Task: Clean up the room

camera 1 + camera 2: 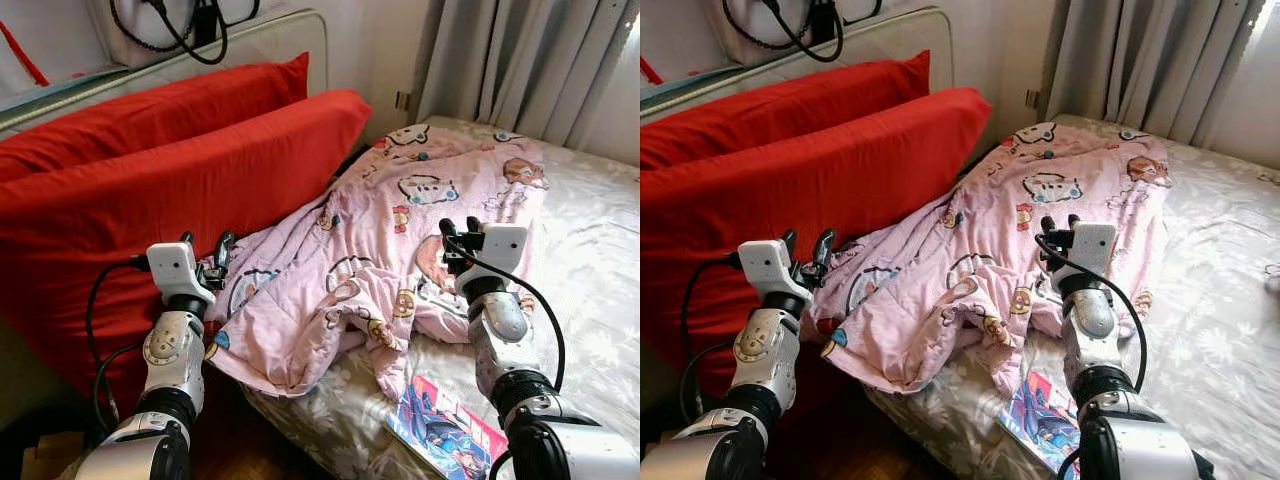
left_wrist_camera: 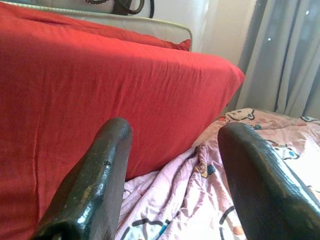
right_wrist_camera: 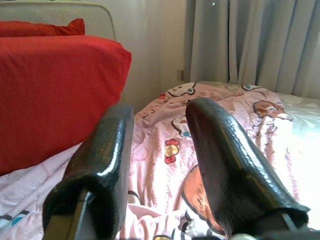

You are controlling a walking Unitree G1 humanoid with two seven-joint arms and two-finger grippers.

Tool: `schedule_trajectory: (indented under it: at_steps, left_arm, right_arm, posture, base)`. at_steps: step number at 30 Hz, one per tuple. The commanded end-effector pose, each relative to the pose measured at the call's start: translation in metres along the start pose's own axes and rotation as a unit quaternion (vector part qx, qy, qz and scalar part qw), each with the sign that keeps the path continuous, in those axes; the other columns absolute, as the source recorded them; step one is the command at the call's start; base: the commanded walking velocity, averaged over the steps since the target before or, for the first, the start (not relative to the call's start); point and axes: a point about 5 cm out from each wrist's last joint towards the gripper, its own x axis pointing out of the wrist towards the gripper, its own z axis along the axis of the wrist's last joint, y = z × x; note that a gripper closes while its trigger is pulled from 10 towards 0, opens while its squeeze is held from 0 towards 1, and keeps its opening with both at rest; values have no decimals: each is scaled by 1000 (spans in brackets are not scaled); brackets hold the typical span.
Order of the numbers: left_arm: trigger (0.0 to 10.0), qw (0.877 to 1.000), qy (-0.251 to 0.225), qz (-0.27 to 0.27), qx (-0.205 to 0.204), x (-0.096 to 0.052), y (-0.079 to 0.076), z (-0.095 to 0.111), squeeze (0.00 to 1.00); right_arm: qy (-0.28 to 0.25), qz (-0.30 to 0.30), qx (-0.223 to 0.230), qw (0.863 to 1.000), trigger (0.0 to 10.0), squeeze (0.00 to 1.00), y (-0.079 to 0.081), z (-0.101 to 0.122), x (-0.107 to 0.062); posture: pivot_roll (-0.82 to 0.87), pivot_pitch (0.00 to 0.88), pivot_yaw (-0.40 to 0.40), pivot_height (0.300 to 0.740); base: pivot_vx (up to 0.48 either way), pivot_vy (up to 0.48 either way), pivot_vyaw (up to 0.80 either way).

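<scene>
A crumpled pink cartoon-print blanket [image 1: 400, 240] lies across the bed, its corner hanging over the near edge. Two big red pillows [image 1: 170, 170] lean against the headboard on the left. My left gripper [image 1: 205, 248] hovers open at the blanket's left edge, just in front of the lower pillow [image 2: 100, 85]. My right gripper [image 1: 460, 232] is open above the blanket's middle [image 3: 165, 150], nothing between its fingers. A colourful comic book [image 1: 445, 428] lies at the bed's near edge beside my right arm.
The bed's pale floral sheet [image 1: 590, 250] stretches bare to the right. Grey curtains [image 1: 530, 60] hang behind the bed. Black cables [image 1: 185, 30] dangle above the headboard. Dark floor [image 1: 230, 440] shows below the bed's near edge.
</scene>
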Motion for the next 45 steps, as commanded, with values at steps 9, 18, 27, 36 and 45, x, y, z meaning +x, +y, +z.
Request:
schedule_trajectory:
  at_steps: [9, 18, 27, 36, 45]
  left_arm:
    - [10000, 1000, -1, -3, 5, 0, 3, 2, 0]
    - [10000, 1000, 6, -9, 5, 0, 2, 0, 0]
    - [10000, 1000, 8, -9, 5, -1, 2, -1, 0]
    - [10000, 1000, 9, -9, 7, -2, 3, -1, 0]
    - [10000, 1000, 11, -12, 6, -3, 2, -3, 0]
  right_arm:
    - [5, -12, 8, 1000, 10000, 0, -3, -3, -3]
    - [31, -25, 2, 999, 10000, 0, -6, -7, -2]
    - [35, -28, -1, 999, 10000, 0, -7, -8, -3]
    - [29, -32, -2, 999, 10000, 0, -8, -8, -4]
    - [46, -33, -7, 998, 10000, 0, -7, -13, -6]
  posture:
    - [28, 0, 12, 740]
    - [26, 0, 14, 735]
    - [26, 0, 16, 685]
    - [27, 0, 18, 680]
    - [26, 0, 19, 680]
  base:
    - [0, 0, 0]
    - [0, 0, 0]
    - [0, 0, 0]
    - [0, 0, 0]
    - [0, 0, 0]
